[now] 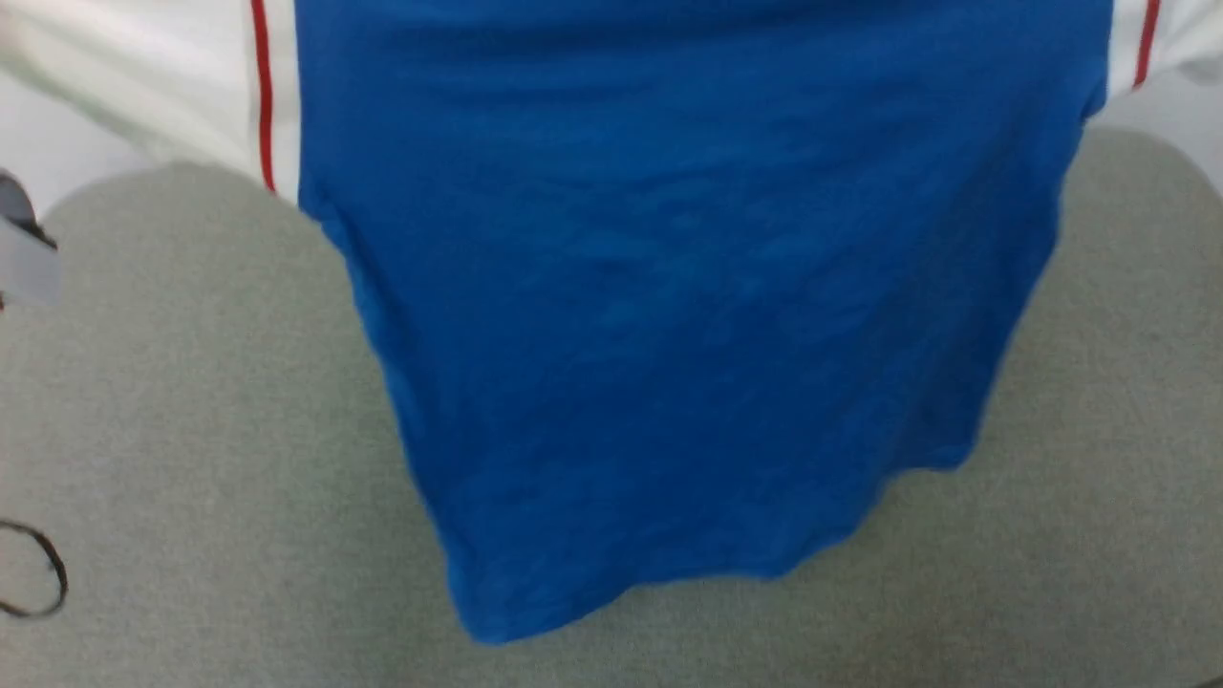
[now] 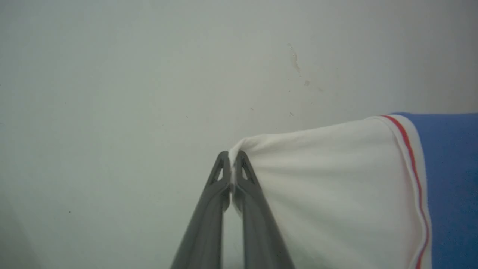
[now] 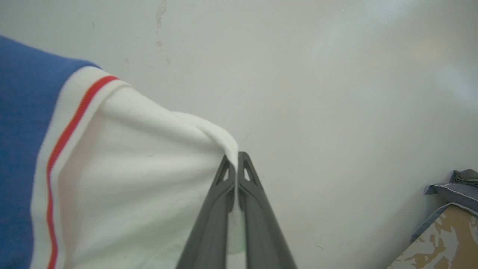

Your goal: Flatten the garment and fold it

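The garment (image 1: 688, 315) hangs in front of the head camera, a bright blue body with white sleeves and red trim at both top corners; its lower hem dangles over the grey surface. In the left wrist view my left gripper (image 2: 233, 157) is shut on the tip of a white sleeve (image 2: 328, 186), with the blue body (image 2: 453, 186) to the right. In the right wrist view my right gripper (image 3: 234, 158) is shut on the other white sleeve (image 3: 142, 179), blue cloth (image 3: 22, 130) at the left. The shirt is stretched between the two grippers.
A grey fabric-covered surface (image 1: 191, 430) lies below the shirt. A dark cable loop (image 1: 43, 569) sits at its left edge. A pale wall (image 2: 149, 74) stands behind. Grey cloth on a mottled tan object (image 3: 452, 209) shows at the right wrist view's lower right.
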